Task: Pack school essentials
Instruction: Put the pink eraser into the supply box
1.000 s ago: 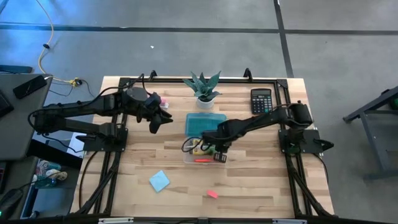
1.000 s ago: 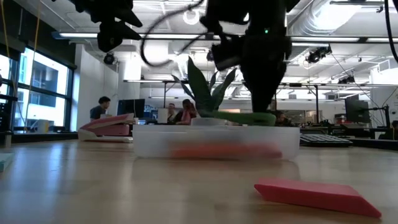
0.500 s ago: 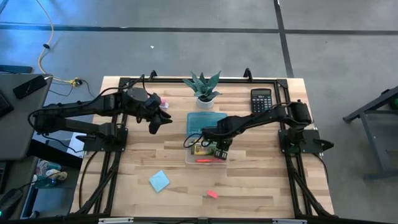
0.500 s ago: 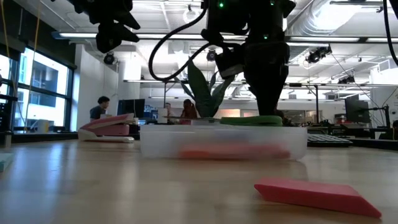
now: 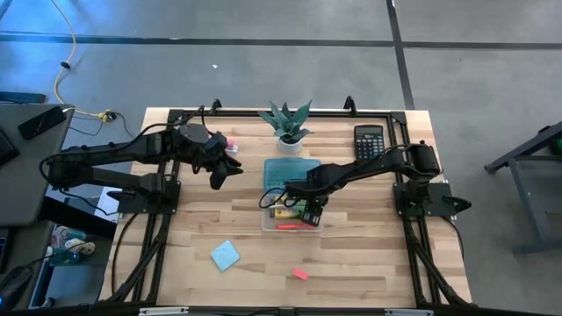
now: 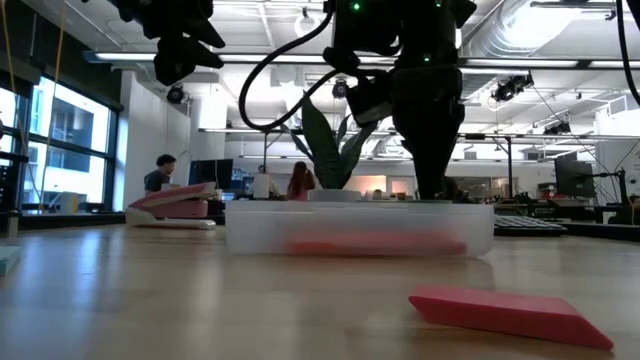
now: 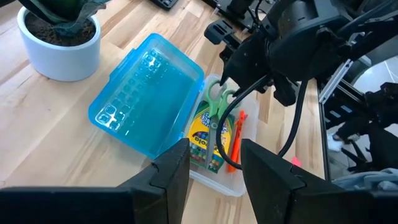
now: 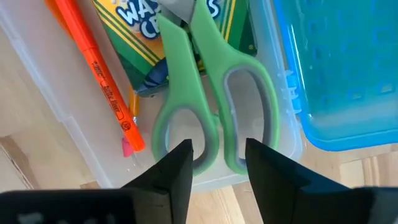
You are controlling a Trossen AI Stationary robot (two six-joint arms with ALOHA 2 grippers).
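- The green-handled scissors are seen lying in the clear box, directly ahead of the right end effector, handles toward it and resting across the crayon box; this placement is judged to be the scissors set down among items already packed.
- An orange-red pen lies alongside the crayon box inside the same box, to one side of the right end effector, presumably so the long items sit parallel and flat.
- The blue lid is hinged open and lies flat on the table on the far side of the box from the pen, which leaves the box open from above.
- The right end effector's fingers are parted with nothing between them; the scissor handles lie just past the fingertips, so the scissors are judged released.
- The right arm is reached in over the box, its wrist turned steeply downward, low over the contents.
- The light-blue notepad and the pink eraser lie on the table well apart from both end effectors, not yet packed.
- The left end effector hangs above the table well to the side of the box, its arm bent; its fingers stand slightly apart and are holding nothing.
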